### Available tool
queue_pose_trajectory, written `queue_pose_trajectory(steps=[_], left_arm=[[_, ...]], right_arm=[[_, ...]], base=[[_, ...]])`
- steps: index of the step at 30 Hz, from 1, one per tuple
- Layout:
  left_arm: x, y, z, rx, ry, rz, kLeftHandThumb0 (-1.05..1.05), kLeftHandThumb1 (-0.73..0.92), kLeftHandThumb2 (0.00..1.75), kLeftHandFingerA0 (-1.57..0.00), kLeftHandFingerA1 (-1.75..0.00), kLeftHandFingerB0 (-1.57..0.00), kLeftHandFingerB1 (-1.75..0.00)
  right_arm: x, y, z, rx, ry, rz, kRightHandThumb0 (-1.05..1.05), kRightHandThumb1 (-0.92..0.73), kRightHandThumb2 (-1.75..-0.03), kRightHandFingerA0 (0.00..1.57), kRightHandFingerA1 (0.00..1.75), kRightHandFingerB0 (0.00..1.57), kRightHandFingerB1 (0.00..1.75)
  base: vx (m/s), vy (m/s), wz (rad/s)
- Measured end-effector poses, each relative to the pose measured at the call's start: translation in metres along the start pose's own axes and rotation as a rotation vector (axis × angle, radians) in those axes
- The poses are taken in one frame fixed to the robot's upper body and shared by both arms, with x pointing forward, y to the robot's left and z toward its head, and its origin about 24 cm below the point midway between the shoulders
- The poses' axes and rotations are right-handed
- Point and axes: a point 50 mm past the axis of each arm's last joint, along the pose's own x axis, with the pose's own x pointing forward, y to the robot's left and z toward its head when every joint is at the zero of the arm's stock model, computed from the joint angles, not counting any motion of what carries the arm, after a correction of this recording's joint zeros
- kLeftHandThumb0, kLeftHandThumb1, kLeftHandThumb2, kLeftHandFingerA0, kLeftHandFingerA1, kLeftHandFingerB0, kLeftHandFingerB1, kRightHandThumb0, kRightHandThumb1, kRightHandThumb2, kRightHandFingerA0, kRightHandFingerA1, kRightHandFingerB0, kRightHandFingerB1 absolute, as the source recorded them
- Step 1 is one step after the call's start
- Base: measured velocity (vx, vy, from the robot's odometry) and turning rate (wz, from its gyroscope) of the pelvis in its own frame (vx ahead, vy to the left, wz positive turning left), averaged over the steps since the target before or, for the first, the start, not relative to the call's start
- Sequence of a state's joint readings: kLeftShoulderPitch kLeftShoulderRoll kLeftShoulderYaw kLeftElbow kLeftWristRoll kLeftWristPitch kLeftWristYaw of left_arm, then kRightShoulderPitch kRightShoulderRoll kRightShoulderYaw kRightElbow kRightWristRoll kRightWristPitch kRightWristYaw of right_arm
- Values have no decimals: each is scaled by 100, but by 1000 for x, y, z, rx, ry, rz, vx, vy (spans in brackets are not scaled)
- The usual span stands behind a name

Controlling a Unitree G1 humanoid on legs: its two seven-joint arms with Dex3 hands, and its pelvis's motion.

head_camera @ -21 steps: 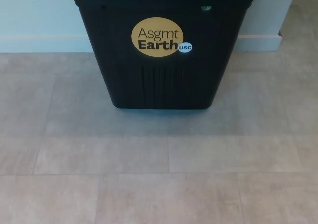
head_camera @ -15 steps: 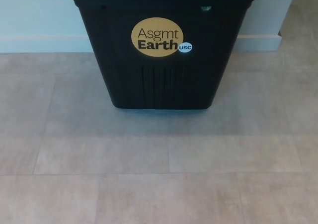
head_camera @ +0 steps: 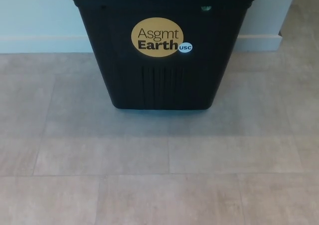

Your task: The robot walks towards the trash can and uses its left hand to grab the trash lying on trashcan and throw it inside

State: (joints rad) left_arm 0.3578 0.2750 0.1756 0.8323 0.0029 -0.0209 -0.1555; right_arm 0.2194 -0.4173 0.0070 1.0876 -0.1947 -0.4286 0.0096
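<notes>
Floor tiles (head_camera: 149, 185) fill the near half of the head view: grey-beige, large rectangular slabs, thin grout lines running across and up the frame. No robot arm or hand anywhere in the picture, left or right, so how far either hand is open, or whether it has hold of anything, cannot be told.

Further out, black trash can (head_camera: 159, 80) stands upright on the tiles, centred, base touching the floor, body tapering narrower toward the bottom. Vertical ribs on the lower front. Round gold sticker (head_camera: 157, 37) on the upper front reads "Asgmt Earth"; small blue-white "USC" badge (head_camera: 186, 48) touches its lower right edge. Rim of the can is cut off by the top edge of the frame, so the lid area is out of sight and the trash itself cannot be located. One small pale-green spot (head_camera: 206, 8) shows just under the rim on the right; too small to identify.

Behind the can: white baseboard (head_camera: 40, 44) and pale wall (head_camera: 35, 10).
</notes>
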Motion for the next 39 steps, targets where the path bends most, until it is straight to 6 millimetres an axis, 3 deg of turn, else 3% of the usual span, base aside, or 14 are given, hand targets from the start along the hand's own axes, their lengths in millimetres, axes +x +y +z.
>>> queue_pose_trajectory(steps=[1, 5, 6, 7, 10, 11, 20, 21, 24, 27, 28, 31, 32, 39], left_arm=[[0, 0, 1, -5, -4, 0, -7, 31, 79, -43, -65, -34, -59], [0, 5, 6, 6, -23, 5, -12, 32, 79, -37, -62, -33, -58], [1, 7, 8, 9, -25, 8, -10, 31, 79, -41, -64, -34, -58], [1, 9, 10, 13, -28, 11, -13, 47, 53, -50, -61, -46, -49], [2, 14, 16, 24, -40, 19, -13, 46, 53, -53, -64, -48, -51], [3, 16, 19, 29, -50, 22, -9, 46, 53, -50, -64, -58, -59], [5, 21, 35, -9, -100, 25, -6, 32, 81, -37, -63, -37, -61], [6, 22, 37, -13, -104, 25, -9, 47, 53, -42, -58, -44, -52], [6, 22, 40, -13, -115, 21, -11, 28, 77, -42, -64, -37, -60], [6, 23, 45, 15, -131, 19, -9, 28, 77, -43, -65, -37, -60], [5, 24, 46, 23, -133, 21, -8, 44, 52, -50, -60, -47, -53], [7, 27, 50, 40, -138, 25, -11, 44, 53, -48, -61, -47, -54], [7, 27, 50, 40, -139, 25, -10, 45, 54, -51, -61, -44, -52], [8, 26, 48, 31, -136, 24, -7, 46, 53, -47, -60, -42, -52]], right_arm=[[0, 0, 0, -3, -1, 1, -65, -44, -78, 9, 49, 17, 44], [0, -7, -1, -13, 1, -8, -63, -44, -76, 12, 50, 18, 44], [0, -10, 0, -8, 2, -14, -55, -55, -57, 18, 48, 27, 36], [0, -12, 0, 1, 1, -21, -56, -56, -58, 18, 46, 26, 36], [0, -15, 0, 22, -4, -34, -57, -56, -57, 16, 45, 25, 35], [0, -16, 1, 29, -11, -40, -60, -45, -76, 13, 50, 20, 45], [3, -28, 7, 27, -37, -65, -68, -47, -80, 12, 51, 19, 46], [3, -29, 8, 22, -41, -69, -67, -46, -80, 13, 51, 19, 45], [4, -31, 10, 11, -47, -78, -64, -59, -57, 16, 45, 25, 35], [5, -31, 11, 0, -51, -81, -63, -60, -57, 16, 46, 24, 34], [5, -31, 11, -4, -53, -82, -62, -60, -57, 17, 47, 24, 34], [6, -33, 13, -11, -58, -87, -61, -60, -57, 18, 45, 25, 34], [6, -33, 13, -12, -59, -88, -63, -47, -78, 14, 50, 19, 45], [5, -34, 13, -6, -60, -94, -66, -46, -79, 15, 51, 21, 46]], base=[[0, 0, 0], [0, 0, 0], [0, 0, 0], [0, 0, 0], [0, 0, 0], [0, 0, 0], [0, 0, 0], [0, 0, 0], [0, 0, 0], [0, 0, 0], [0, 0, 0], [0, 0, 0], [0, 0, 0], [0, 0, 0]])
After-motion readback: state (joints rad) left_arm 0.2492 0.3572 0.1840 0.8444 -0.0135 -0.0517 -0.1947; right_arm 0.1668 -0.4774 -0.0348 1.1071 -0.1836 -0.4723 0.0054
